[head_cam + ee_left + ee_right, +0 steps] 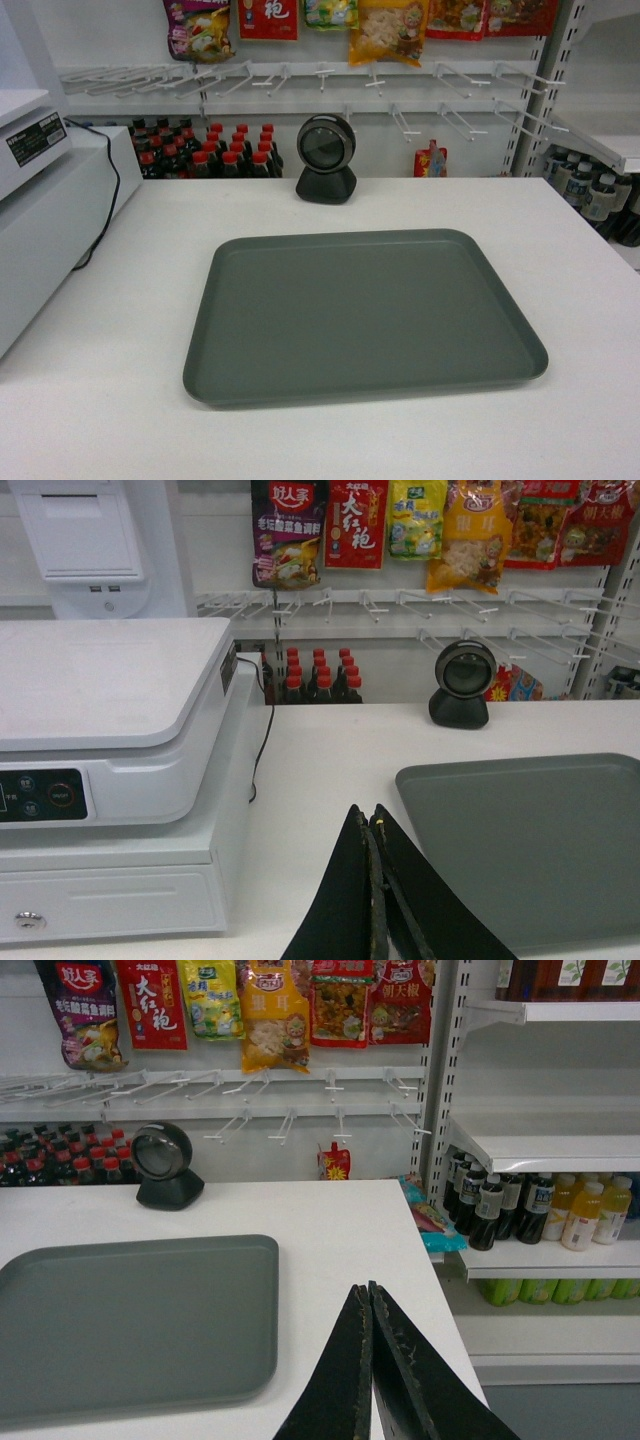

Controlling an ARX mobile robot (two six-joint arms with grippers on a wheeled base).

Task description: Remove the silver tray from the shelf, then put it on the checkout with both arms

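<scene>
You see the grey-green tray (365,315) lying flat on the white desk (100,400), with bare desk on all its sides. Its far edge lies near the round black scanner (325,158). To the left stands the white cash register (110,770), just beside your left gripper (372,825), which is clenched, fingers together, left of the tray. Your right gripper (368,1305) is clenched too, near the tray's right edge. The hanging snack bags (355,522) carry Chinese writing; a red one reads 大红袍.
</scene>
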